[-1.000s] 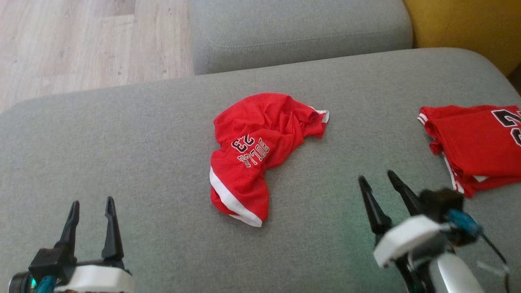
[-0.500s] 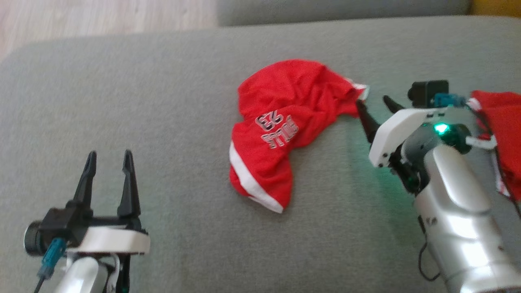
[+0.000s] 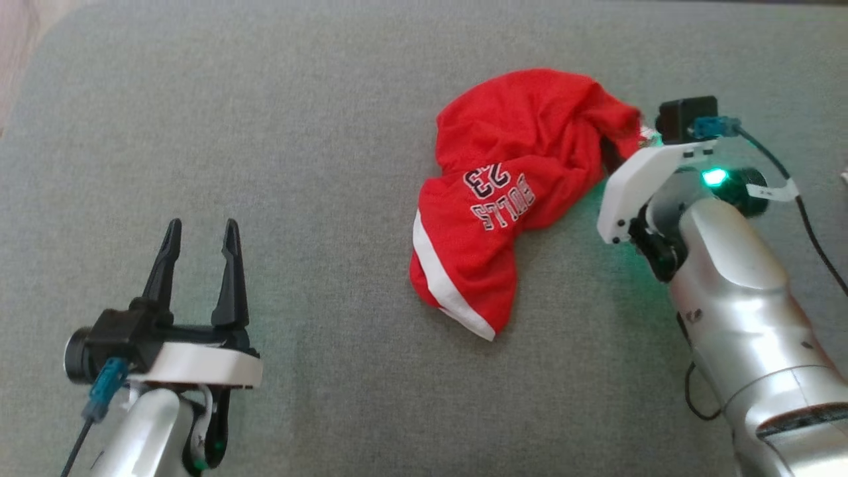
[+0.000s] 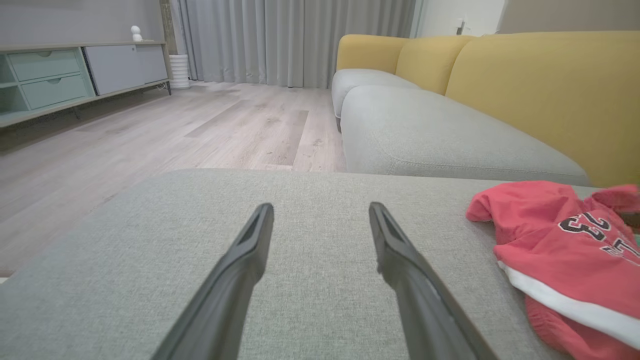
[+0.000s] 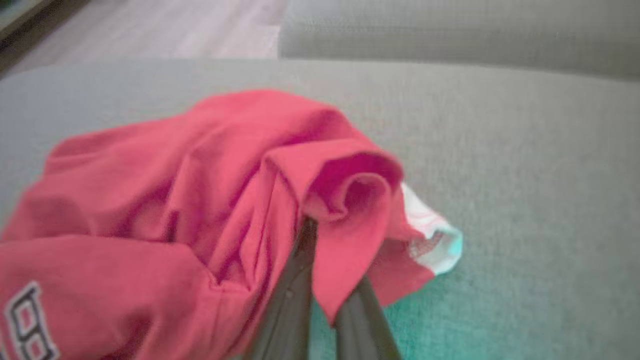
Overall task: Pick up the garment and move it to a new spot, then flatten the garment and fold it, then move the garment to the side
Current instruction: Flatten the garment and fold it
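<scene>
The red garment (image 3: 530,132) is found crumpled on the grey cushion (image 3: 265,132). A fold at its edge is pinched between the closed fingers of the right gripper (image 5: 327,260). The left gripper (image 3: 202,228) is held spread and empty, well apart from the cloth.

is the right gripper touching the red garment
Touching. In the right wrist view the right gripper has a fold of the red garment pinched between its fingers.
</scene>
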Controlling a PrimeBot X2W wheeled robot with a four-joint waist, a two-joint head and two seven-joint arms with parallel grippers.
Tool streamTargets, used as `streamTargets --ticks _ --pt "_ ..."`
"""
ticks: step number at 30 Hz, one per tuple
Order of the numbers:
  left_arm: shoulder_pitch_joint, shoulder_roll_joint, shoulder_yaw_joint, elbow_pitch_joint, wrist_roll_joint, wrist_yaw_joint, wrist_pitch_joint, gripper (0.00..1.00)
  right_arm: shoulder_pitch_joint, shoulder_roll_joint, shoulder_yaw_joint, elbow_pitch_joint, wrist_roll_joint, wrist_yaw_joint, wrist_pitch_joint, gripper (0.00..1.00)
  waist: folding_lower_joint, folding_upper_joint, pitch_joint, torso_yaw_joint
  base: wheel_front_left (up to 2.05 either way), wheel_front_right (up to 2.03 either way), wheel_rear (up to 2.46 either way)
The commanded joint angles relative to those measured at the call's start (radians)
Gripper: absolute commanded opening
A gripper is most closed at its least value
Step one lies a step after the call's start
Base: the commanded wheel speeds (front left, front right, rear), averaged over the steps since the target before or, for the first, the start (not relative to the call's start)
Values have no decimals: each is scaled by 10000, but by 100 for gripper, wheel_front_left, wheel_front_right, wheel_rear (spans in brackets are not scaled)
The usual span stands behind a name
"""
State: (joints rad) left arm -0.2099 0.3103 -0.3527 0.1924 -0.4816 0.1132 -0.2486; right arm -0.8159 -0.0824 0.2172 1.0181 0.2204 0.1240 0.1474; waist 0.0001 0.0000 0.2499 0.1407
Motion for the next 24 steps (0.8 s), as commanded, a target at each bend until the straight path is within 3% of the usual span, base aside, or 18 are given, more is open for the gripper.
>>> streamTargets --ticks 1,5,11,17,24 --pt "-300 194 445 -145 105 -45 -98 100 -553 141 592 -547 150 67 -549 0 -1 0 -303 -94 0 0 0" --pt "-131 173 515 -61 112 -73 -112 100 -864 175 1565 -1311 473 67 -1147 0 -1 0 -696 -178 0 0 0" --pt "336 210 697 -128 131 3 -124 100 -1591 -145 3165 -3882 1293 67 -1577 0 -1 0 -1458 -436 0 0 0" --pt "742 232 729 -369 141 132 -126 100 -2113 -981 3231 -6215 1394 67 -1369 0 -1 0 -1937 -545 0 0 0" --pt "986 266 669 -517 104 202 -80 100 -2416 -1296 3267 -8464 1392 67 -782 0 -1 0 -2216 -480 0 0 0"
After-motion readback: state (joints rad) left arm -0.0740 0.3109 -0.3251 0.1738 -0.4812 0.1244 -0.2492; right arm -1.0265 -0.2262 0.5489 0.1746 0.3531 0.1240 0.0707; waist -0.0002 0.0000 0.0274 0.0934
